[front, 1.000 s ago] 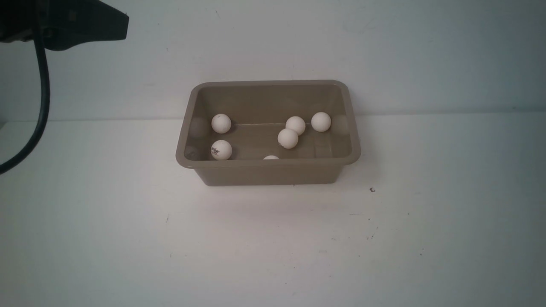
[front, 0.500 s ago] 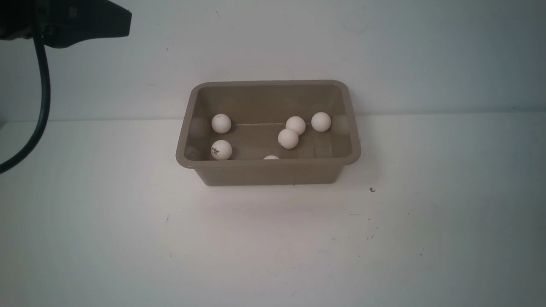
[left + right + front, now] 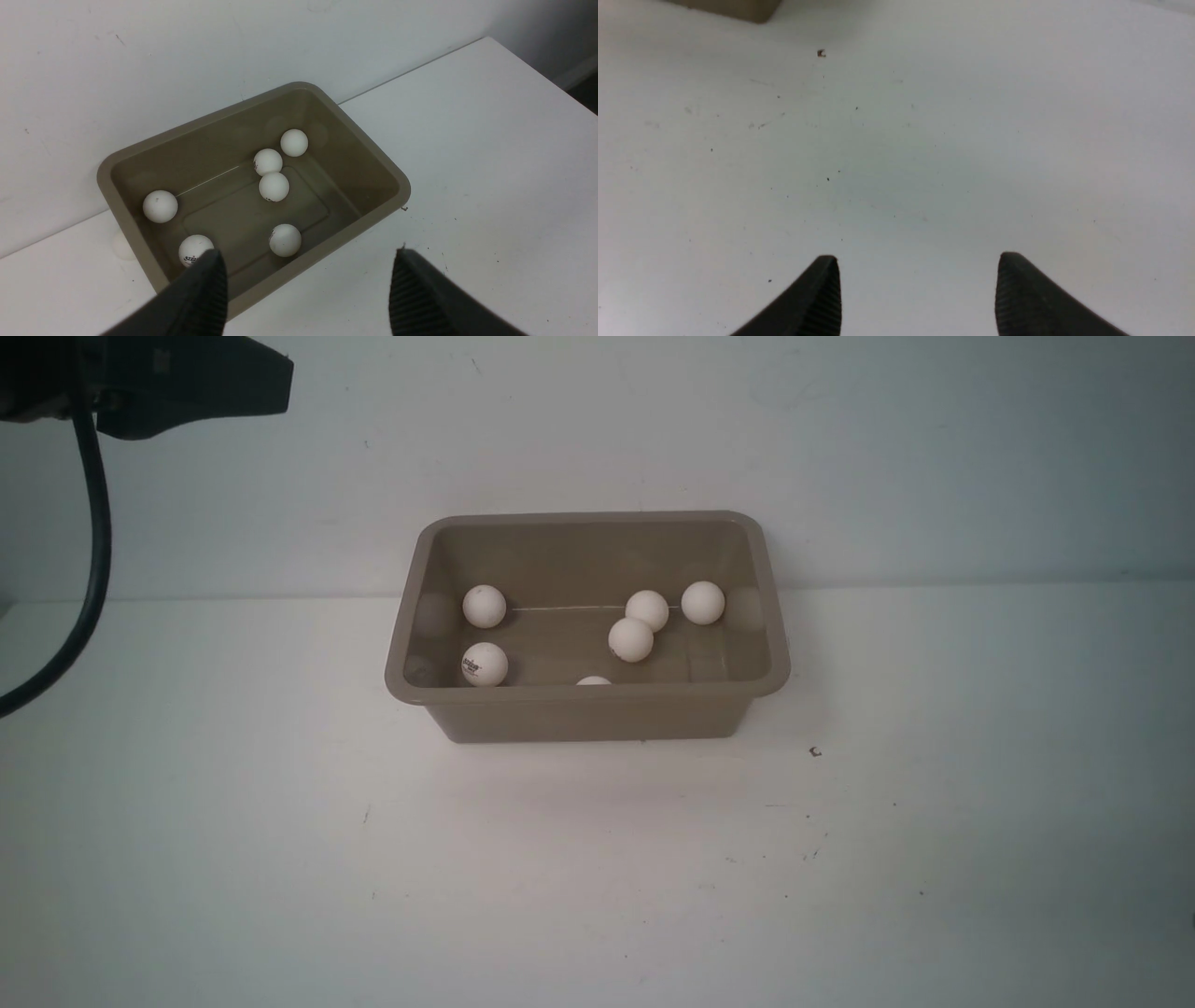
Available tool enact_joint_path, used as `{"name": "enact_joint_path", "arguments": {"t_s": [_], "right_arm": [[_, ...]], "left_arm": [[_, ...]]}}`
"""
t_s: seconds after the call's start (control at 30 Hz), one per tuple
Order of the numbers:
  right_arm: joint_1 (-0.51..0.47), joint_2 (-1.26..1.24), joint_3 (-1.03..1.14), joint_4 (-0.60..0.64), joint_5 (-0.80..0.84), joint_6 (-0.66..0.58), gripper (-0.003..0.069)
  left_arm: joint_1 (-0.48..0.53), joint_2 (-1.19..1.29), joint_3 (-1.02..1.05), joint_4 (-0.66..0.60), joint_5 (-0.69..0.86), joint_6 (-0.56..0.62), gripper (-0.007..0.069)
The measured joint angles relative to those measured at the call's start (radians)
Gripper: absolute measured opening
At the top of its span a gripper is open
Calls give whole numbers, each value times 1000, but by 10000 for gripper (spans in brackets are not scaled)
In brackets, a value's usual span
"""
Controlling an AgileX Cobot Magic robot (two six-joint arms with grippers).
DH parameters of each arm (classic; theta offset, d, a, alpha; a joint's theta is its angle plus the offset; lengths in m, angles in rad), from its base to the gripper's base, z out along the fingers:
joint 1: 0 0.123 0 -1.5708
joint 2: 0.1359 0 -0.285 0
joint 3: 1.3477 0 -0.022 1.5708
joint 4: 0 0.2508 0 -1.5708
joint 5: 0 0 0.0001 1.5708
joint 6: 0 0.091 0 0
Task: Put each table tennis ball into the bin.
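The taupe bin [image 3: 579, 694] stands at the back of the white table, against the wall. Several white table tennis balls lie inside it: one [image 3: 485, 606] at the far left, a logo ball [image 3: 485, 665] in front of it, a touching pair [image 3: 630, 639] in the middle, and one [image 3: 703, 602] at the right. The near rim half hides another ball [image 3: 594, 681]. My left gripper [image 3: 309, 252] hangs open and empty high up, to the left of the bin. My right gripper [image 3: 919, 255] is open over bare table, with nothing between its fingers.
The left arm's dark body [image 3: 187, 383] and its black cable [image 3: 93, 523] show at the top left of the front view. The right arm is outside that view. A corner of the bin [image 3: 738, 9] and a small dark speck [image 3: 821, 53] show beyond the right gripper.
The left arm's dark body has edged slightly to the right in the front view. The balls and the bin have not moved.
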Motion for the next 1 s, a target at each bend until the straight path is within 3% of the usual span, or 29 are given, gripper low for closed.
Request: {"name": "enact_joint_path", "arguments": {"t_s": [0.27,0.63,0.8,1.0], "right_arm": [[0,0,0,36,11,0,330],[0,0,0,124,-69,-5,316],[7,0,0,310,-119,-132,293],[126,-11,0,455,-113,-441,251]], "left_arm": [[0,0,0,-9,0,0,426],[0,0,0,-75,-4,22,426],[0,0,0,-74,-4,44,426],[0,0,0,-75,-3,46,426]]}}
